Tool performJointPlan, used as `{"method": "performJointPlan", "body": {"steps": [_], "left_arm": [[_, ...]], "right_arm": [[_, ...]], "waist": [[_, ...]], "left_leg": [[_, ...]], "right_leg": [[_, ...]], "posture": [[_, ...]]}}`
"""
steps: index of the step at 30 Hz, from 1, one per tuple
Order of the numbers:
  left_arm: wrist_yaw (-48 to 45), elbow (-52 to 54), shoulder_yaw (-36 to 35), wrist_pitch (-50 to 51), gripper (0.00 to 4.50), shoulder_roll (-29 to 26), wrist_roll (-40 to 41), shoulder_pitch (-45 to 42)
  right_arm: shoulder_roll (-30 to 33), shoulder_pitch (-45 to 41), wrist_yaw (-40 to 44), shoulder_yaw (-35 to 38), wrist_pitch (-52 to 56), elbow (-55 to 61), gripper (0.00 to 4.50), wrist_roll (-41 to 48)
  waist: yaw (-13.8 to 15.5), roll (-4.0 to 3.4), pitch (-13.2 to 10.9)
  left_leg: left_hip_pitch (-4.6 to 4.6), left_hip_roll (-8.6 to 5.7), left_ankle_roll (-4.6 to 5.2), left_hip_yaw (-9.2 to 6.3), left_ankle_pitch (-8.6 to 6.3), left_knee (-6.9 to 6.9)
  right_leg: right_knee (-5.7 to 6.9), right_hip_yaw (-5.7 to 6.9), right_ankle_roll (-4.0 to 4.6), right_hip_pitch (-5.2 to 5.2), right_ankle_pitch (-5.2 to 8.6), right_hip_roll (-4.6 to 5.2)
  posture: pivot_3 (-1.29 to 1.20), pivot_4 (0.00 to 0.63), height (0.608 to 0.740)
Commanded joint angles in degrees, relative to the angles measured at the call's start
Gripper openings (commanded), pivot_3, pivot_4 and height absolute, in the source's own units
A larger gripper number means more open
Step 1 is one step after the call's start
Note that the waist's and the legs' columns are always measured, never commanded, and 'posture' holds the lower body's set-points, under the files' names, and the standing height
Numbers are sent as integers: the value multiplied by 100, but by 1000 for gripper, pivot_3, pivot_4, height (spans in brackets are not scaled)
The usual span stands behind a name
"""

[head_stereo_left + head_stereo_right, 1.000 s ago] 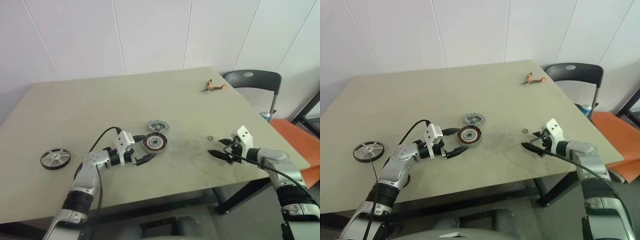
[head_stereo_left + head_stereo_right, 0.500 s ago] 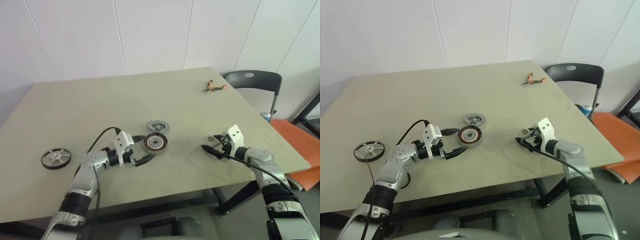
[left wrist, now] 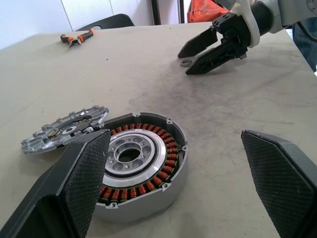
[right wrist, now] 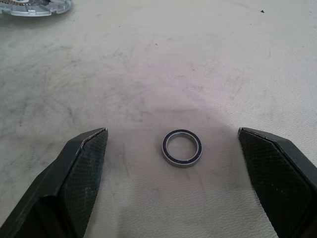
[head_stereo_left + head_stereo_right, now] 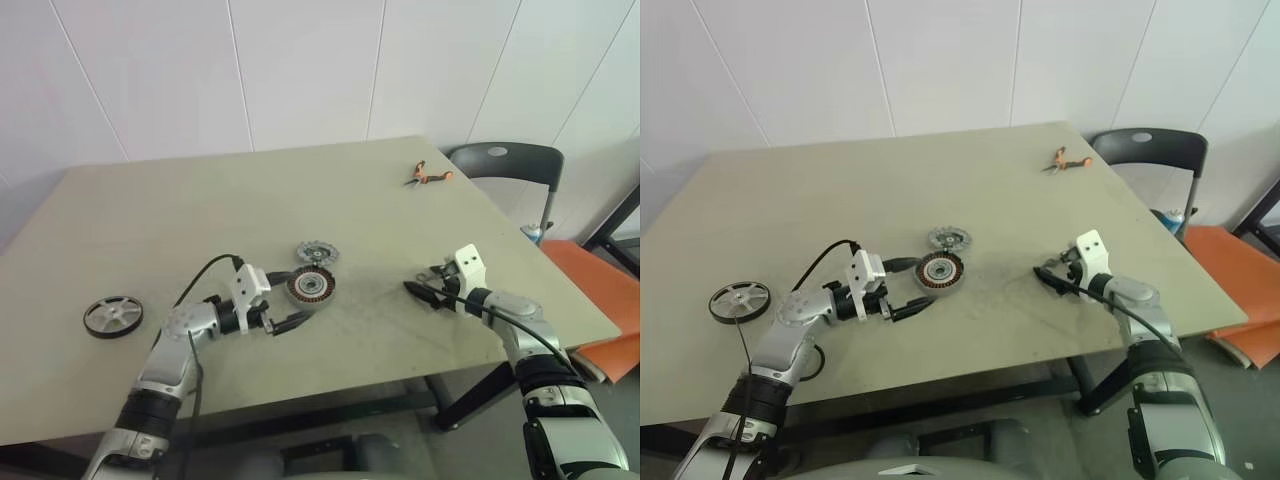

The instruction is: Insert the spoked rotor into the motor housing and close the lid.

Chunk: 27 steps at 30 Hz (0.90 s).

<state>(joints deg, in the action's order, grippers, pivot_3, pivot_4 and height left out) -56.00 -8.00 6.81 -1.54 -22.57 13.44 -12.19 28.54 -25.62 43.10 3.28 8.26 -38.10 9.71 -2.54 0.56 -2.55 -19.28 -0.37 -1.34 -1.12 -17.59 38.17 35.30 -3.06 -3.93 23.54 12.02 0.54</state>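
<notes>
The robot's right tool (image 5: 425,292) has pushed in across the pale desk (image 5: 200,210) towards the motor housing (image 5: 309,285), a round unit with a ring of copper-coloured windings around a silvery metal centre, in the past second. It now hangs with its two black fingers spread wide and empty over a small silvery metal ring (image 4: 182,147), well to the right of the housing. The ring lies flat between the fingers, untouched.

The left tool (image 5: 285,297) has barely shifted. It sits just left of the housing, equally wide open, gripping nothing, one black finger (image 3: 81,173) at the housing's near edge.

The lid (image 5: 316,251), a round grey metal disc with a ridged edge and cut-outs, lies just behind the housing, touching or nearly touching it. The spoked rotor (image 5: 111,316), a flat wheel with a black rim and silvery-white spokes, rests far left of the housing, near the desk's edge. Orange-handled pliers (image 5: 427,175) lie well beyond the housing to the right.

The move suggests the right arm is lining up on the small ring first. The rotor is not yet inserted, and the lid remains off.
</notes>
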Motion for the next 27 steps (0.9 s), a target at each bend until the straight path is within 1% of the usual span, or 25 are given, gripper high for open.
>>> {"method": "performJointPlan", "body": {"steps": [1, 2, 3, 4, 6, 8, 11, 16, 18, 20, 21, 24, 27], "left_arm": [[36, 249, 0, 5, 4500, -63, -4, -65], [42, 252, 0, 7, 4500, -69, -5, -66], [45, 254, -1, 8, 4500, -76, -6, -68], [46, 247, -4, 7, 4500, -82, -5, -74], [45, 220, -18, 3, 4500, -99, 3, -100], [43, 194, -25, -7, 4500, -115, 11, -118], [41, 165, -34, -18, 4500, -133, 18, -137], [82, 148, -134, 21, 4500, -89, 147, -137], [168, 193, -337, 165, 4500, 6, 429, -160], [221, 225, -487, 269, 4500, 6, 576, -156], [226, 222, -532, 287, 4500, -26, 596, -142], [247, 103, -671, 252, 4500, -143, 569, -130], [251, 37, -723, 259, 4500, -199, 555, -162]], "right_arm": [[85, -122, -7, 71, -47, -126, 4035, -49], [102, -111, 52, 54, -31, -123, 3840, -44], [116, -98, 97, 46, -21, -115, 3524, -38], [125, -91, 131, 45, -14, -114, 3133, -29], [161, -65, 223, 52, 22, -88, 2522, 5], [203, -38, 302, 32, 39, -61, 1776, 0], [257, 1, 372, -46, -12, -52, 773, -95], [137, 54, 365, -107, -23, 115, 739, -136], [-34, 140, 582, -86, 275, 635, 739, 174], [-231, 210, 806, -82, 845, 1547, 739, 665], [-328, 172, 790, -94, 1094, 1946, 739, 812], [-891, -321, 391, -330, 1722, 2877, 739, 986], [-1245, -606, 161, -471, 2177, 3187, 739, 1080]], "waist": [[1, 0, 0], [2, 0, 0], [3, 0, 0], [2, 0, 0], [1, -1, 0], [0, -1, 0], [-1, -1, 0], [-2, -1, 0], [-6, 0, 0], [-14, -2, -1], [-30, -9, -6], [-72, -23, -14], [-69, -23, -12]], "left_leg": [[1, 0, 0, 0, 0, 0], [1, 0, 0, 0, 0, 1], [1, 0, 0, -1, 0, 1], [1, 0, 0, -2, 0, 0], [0, 1, 2, -3, -1, -3], [0, 1, 3, -3, -2, -6], [0, 1, 3, -2, -2, -6], [1, 1, 3, -2, -2, -6], [1, 2, 3, -2, -2, -6], [0, 10, 4, -3, -2, -6], [0, 12, 4, -5, -2, -6], [1, 13, 3, -15, -2, -5], [0, 13, 2, -25, -1, -3]], "right_leg": [[0, 0, 0, -1, 0, 0], [0, 0, 0, -2, 0, 1], [0, 0, 0, -2, 0, 1], [0, 1, 0, -1, 0, 0], [-2, 2, 0, 0, 0, -2], [-4, 2, 0, 1, 0, -2], [-5, 1, 0, 0, 0, -1], [-6, 2, 0, -1, 1, -2], [-6, 2, 0, 0, 0, -2], [-5, 2, 0, 1, 0, -5], [-2, 2, 0, 4, 0, -6], [18, -5, -1, 15, 0, -8], [27, 2, -1, 21, 0, -9]], "posture": [[0, 0, 740], [0, 0, 740], [0, 0, 740], [0, 0, 740], [0, 0, 740], [0, 0, 740], [0, 0, 740], [0, 0, 740], [0, 0, 740], [0, 0, 740], [0, 0, 740], [0, 0, 740], [0, 0, 740]]}}
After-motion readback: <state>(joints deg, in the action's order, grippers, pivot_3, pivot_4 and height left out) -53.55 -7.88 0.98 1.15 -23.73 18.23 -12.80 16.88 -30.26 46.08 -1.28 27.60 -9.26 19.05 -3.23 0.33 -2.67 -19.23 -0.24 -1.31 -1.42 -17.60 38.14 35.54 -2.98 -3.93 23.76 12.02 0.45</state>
